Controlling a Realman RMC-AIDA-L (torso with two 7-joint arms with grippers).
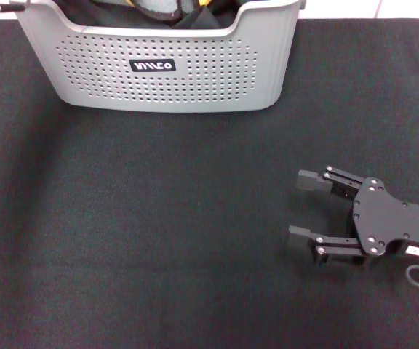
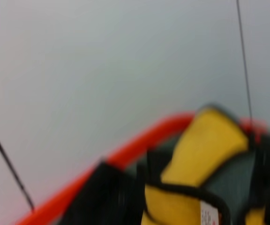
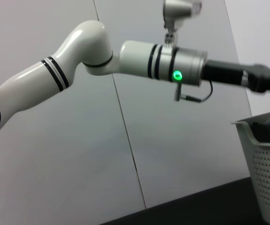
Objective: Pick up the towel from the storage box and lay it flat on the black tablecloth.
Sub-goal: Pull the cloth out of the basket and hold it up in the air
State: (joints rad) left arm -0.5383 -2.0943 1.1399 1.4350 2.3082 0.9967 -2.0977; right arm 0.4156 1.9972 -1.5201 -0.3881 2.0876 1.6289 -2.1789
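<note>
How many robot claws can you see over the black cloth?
1. The right gripper sits open over the black tablecloth, near the robot's right edge. The left arm reaches toward the storage box; its claw is hidden.

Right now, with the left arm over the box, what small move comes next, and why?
Probably raise the left arm to lift the towel out of the storage box: it lies bunched inside, and the black tablecloth is bare. The right end effector hangs open above the cloth.

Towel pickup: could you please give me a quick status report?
Right tool open, low over the black tablecloth. Left arm reaching over the box. Towel still in the box. Nothing blocking.
</note>
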